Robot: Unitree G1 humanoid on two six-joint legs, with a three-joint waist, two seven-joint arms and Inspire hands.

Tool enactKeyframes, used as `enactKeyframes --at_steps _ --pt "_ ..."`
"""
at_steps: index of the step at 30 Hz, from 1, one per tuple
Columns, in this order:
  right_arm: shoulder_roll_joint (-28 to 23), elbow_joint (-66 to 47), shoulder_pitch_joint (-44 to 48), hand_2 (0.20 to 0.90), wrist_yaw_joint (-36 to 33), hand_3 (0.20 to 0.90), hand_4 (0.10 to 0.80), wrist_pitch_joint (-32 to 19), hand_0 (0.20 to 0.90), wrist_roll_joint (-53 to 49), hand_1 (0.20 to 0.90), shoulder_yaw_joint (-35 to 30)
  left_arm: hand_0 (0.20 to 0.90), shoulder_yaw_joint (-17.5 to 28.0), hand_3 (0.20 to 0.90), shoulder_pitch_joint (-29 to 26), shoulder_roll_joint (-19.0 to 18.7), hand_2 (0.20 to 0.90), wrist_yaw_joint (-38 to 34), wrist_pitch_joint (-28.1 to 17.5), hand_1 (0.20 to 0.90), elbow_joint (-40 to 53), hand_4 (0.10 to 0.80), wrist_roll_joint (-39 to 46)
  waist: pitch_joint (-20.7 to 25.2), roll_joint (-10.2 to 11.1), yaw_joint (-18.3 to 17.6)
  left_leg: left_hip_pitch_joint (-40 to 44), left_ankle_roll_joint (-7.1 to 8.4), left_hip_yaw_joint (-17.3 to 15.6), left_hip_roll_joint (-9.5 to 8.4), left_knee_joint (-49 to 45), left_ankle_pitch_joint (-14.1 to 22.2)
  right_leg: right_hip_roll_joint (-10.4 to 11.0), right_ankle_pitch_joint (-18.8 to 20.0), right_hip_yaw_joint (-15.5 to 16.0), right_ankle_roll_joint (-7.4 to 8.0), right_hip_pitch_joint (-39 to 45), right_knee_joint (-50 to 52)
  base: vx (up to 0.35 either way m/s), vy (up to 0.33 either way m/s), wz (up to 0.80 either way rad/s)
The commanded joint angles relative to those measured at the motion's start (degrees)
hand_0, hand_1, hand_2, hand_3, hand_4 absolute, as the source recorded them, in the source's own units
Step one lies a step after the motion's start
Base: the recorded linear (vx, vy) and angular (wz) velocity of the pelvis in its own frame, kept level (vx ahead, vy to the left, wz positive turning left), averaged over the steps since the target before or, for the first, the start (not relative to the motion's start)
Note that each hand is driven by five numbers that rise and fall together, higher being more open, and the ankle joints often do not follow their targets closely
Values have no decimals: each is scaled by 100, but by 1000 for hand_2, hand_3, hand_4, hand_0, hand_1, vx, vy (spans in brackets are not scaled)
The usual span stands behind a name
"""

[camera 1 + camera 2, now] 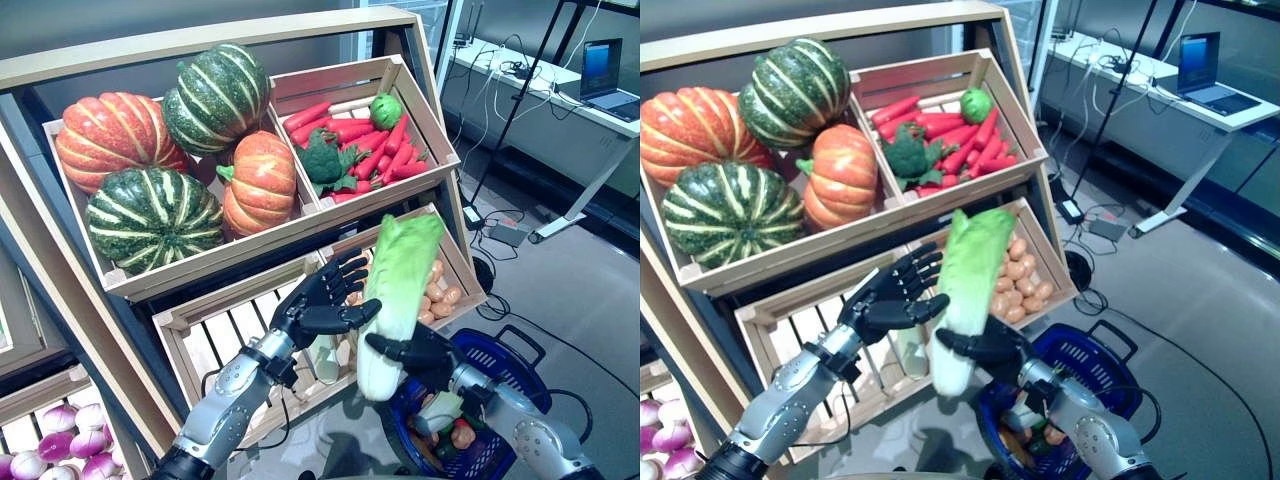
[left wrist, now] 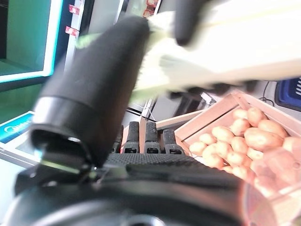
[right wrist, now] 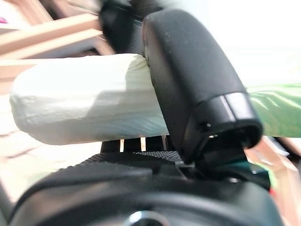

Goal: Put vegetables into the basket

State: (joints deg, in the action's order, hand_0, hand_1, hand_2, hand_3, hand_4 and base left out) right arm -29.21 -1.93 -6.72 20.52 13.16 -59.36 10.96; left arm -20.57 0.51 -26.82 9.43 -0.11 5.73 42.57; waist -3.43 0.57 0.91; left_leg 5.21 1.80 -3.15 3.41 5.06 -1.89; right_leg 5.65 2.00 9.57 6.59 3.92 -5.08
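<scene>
A long napa cabbage [image 1: 400, 285], green at the top and white at the base, stands nearly upright in the air between my two hands. My right hand [image 1: 425, 355] is curled round its white lower end [image 3: 84, 110], with the thumb [image 3: 188, 84] lying across it. My left hand [image 1: 318, 300] is beside the cabbage with straight, spread fingers, and its thumb [image 2: 94, 84] rests against the leaf. Just below and to the right of the cabbage sits the blue basket [image 1: 495, 372], which holds a few vegetables.
A slanted wooden stand holds crates: pumpkins [image 1: 150, 150] upper left, carrots and broccoli [image 1: 360, 140] upper right, potatoes [image 1: 440, 290] behind the cabbage, a slatted crate [image 1: 225, 335] under my left arm. Purple onions [image 1: 60, 440] lie lower left. A desk with a laptop [image 1: 600, 70] stands far right.
</scene>
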Motion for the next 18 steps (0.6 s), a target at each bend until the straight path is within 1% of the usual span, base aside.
enactKeyframes --at_steps 1,3,5,9,11,13,18 --pt "317 -415 585 300 -62 300 400 -1049 300 -826 300 -526 900 370 900 -353 32 900 145 -311 900 260 800 142 199 236 -31 -74 -127 15 -161 -7 27 241 384 -50 99 23 8 0 0 0" --pt "449 -384 665 300 -210 300 400 -1288 300 -1093 300 -686 900 428 900 -411 78 900 82 -314 900 209 800 174 185 237 -40 -75 -125 6 -155 -7 34 233 381 -55 91 14 8 0 0 0" --pt "541 -382 677 300 -263 300 400 -1378 300 -1144 300 -729 900 452 900 -427 105 900 54 -290 900 205 800 175 183 237 -41 -76 -121 4 -151 -6 37 230 375 -58 88 15 8 0 0 0" --pt "891 -377 673 300 -424 300 400 -1766 300 -1337 300 -882 900 525 900 -453 200 900 5 -262 900 168 800 179 182 222 -64 -90 -120 -21 -139 -15 43 222 366 -71 70 -3 8 0 0 0" --pt "968 -345 680 300 -437 300 400 -1902 300 -1430 300 -944 900 566 900 -463 219 900 -9 -243 900 165 800 206 176 217 -69 -100 -120 -30 -135 -19 45 215 361 -73 63 -10 8 -17 -7 -4" --pt "1130 -308 700 300 -595 300 400 -2098 300 -1435 300 -972 900 566 900 -484 285 900 -59 -258 900 136 800 197 162 214 -74 -105 -117 -47 -132 -28 53 214 351 -78 53 -12 8 -7 -4 -2" --pt "1280 -152 767 300 -947 300 400 -2466 300 -1130 300 -980 900 533 900 -521 345 900 -165 -342 900 96 800 137 132 198 -80 -104 -123 -63 -121 -24 59 204 340 -100 31 -16 8 0 0 0"
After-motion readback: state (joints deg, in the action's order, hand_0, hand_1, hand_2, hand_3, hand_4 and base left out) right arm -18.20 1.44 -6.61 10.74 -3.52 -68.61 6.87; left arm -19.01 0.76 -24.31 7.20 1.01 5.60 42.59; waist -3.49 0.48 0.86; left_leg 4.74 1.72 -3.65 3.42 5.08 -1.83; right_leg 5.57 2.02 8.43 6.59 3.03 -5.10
